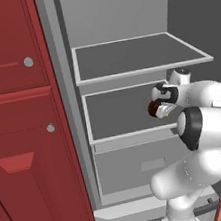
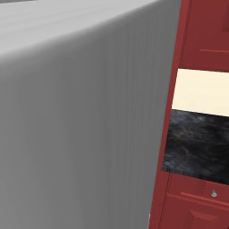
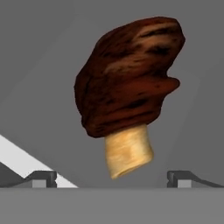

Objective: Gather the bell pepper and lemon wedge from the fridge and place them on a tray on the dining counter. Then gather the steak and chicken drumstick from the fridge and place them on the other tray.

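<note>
the tall grey fridge (image 1: 118, 20) is seen standing open in the left base view, with dark red cabinet doors with round silver knobs (image 1: 18, 122) at its left side. in the right base view a broad flat grey panel (image 2: 76, 125) is seen close up, and beside it at the right a dark red cabinet front (image 2: 197, 31) with a cream and black band across it.

inside the fridge two dark grey shelves with white rims are seen, the upper shelf (image 1: 134, 55) above the lower shelf (image 1: 118, 112), and a grey drawer (image 1: 136, 166) beneath them.

the white arm with dark joints (image 1: 206, 127) is seen reaching from the lower right towards the right end of the lower shelf.

the brown chicken drumstick with a pale bone end (image 3: 127, 87) is seen on that lower shelf near its right edge, just ahead of the gripper (image 3: 112, 178). in the hand view its bone end is pointed down towards the gap between the two dark fingertips (image 3: 41, 177), roughly midway between them, and no contact is seen. the fingers are spread fully apart and nothing is held.
</note>
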